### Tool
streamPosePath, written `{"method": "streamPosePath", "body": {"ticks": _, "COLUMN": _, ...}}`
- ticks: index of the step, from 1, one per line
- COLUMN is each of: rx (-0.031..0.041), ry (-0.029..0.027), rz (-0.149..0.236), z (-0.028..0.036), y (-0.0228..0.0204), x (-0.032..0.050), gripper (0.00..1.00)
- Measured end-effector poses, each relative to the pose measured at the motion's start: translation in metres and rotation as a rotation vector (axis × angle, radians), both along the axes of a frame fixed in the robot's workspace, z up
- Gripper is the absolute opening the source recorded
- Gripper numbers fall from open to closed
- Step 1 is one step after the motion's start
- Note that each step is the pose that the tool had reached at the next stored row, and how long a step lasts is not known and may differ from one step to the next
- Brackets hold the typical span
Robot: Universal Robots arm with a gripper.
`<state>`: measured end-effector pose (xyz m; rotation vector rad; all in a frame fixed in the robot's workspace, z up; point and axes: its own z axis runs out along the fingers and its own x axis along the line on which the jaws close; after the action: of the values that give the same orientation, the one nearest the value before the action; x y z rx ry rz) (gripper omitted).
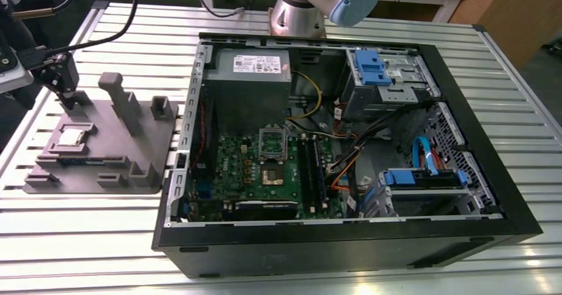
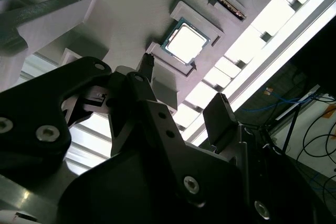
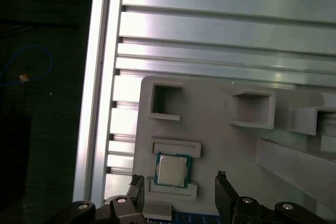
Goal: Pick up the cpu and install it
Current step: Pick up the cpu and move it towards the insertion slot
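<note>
The gripper (image 3: 180, 188) hangs just above the grey plate (image 3: 220, 140), at the exterior view's left; its fingers (image 3: 224, 192) are spread apart, holding nothing; the chip (image 3: 172, 170) lies flat in its square pocket on that plate, under the gap and nearer one finger; the open computer case (image 1: 496, 170) stands well apart

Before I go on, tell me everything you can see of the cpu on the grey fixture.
The cpu is a small flat square chip: a shiny silver-grey metal top on a thin greenish rim. It lies flat, top up, in a shallow pocket of the grey fixture plate, between two raised ledges. Nothing grips it; the open hand hangs above it, a finger to each side.
</note>
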<state>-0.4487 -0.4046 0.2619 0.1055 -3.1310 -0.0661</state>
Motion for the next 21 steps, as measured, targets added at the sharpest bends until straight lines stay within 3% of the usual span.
{"method": "streamPosePath", "body": {"ticks": 4, "rx": 0.0002, "ry": -0.0004, "rz": 0.0, "z": -0.0022, "y": -0.0003, "x": 0.0, "gripper": 0.65}}
{"method": "streamPosePath", "body": {"ticks": 14, "rx": 0.0, "ry": -0.0004, "rz": 0.0, "z": -0.0198, "y": -0.0021, "x": 0.0003, "gripper": 0.65}}
{"method": "streamPosePath", "body": {"ticks": 21, "rx": 0.0001, "ry": -0.0008, "rz": -0.006, "z": -0.0275, "y": -0.0045, "x": 0.0003, "gripper": 0.65}}
